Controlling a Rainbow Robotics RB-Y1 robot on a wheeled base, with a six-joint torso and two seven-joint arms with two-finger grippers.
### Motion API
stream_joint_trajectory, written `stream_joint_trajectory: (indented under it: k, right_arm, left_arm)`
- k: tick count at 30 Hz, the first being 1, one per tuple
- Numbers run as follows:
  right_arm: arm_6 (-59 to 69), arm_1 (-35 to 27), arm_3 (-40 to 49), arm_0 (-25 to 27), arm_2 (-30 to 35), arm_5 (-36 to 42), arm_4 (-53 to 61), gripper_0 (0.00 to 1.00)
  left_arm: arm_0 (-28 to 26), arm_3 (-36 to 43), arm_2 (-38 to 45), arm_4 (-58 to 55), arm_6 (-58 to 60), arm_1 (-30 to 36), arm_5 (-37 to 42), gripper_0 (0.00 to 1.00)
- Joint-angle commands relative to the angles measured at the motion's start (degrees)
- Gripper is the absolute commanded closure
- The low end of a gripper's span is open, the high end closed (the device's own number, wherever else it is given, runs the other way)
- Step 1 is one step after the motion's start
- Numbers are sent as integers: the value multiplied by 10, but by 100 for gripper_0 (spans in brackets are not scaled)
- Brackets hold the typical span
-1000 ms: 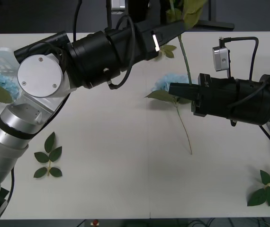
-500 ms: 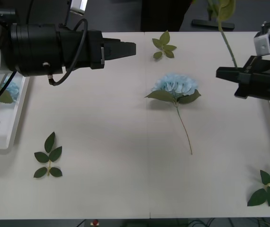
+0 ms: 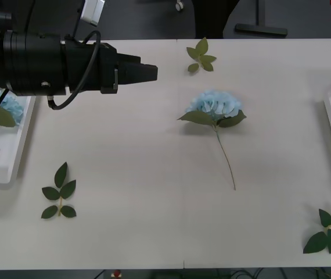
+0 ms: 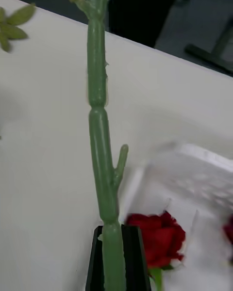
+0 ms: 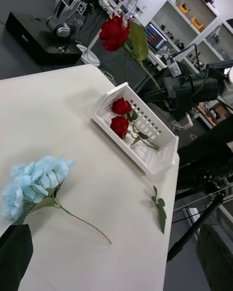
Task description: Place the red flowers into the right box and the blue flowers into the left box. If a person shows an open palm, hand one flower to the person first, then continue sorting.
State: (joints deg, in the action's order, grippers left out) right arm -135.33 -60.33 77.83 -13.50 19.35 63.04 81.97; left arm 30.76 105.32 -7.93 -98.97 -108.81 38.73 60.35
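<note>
Over the right box [image 5: 145,135], at the right edge of the table [image 3: 154,232], the right gripper [image 4: 116,252] holds a red rose [image 5: 114,31] by its green stem, the black fingers [image 4: 136,257] clamped on the stalk. In the left wrist view the rose's head stands high above the white tray, the stem slanting down to the arm at the tray's far side, so the flower's long axis runs steeply upward from the grip. Two red roses [image 5: 120,116] already lie inside that tray, heads toward its far end. My judgement is that the move in hand is lowering and letting go, and it turns on the stem hanging over the tray's floor and not over its rim; from the right wrist view a rose head and the tray wall sit just below the fingers, which suggests the grip is over the box.

One blue hydrangea [image 3: 215,106] lies on the table's middle, well apart from both boxes, head toward the far side and stem pointing at the near edge. The left gripper [image 3: 148,72] hovers to its left, nearer to it than the right one, its arm stretched level across the table from the left box [image 3: 14,168], fingers spread. That tray holds another blue hydrangea [image 3: 11,107]. Loose leaf sprigs [image 3: 59,195] lie scattered about
</note>
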Motion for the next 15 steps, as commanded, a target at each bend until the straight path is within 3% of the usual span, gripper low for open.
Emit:
stream_joint_trajectory:
  k: [1, 6, 15]
  right_arm:
    - [4, -55, -53, -12, 3, -12, -1, 100]
    - [-6, -88, -99, 6, 3, -20, 0, 100]
    - [-9, -117, -103, 132, 7, -118, -14, 100]
  left_arm:
    - [-5, 19, 12, -8, -11, 5, -5, 2]
    - [-5, 19, 13, -11, -12, 5, -6, 2]
    - [-5, 19, 13, -11, -11, 5, -9, 2]
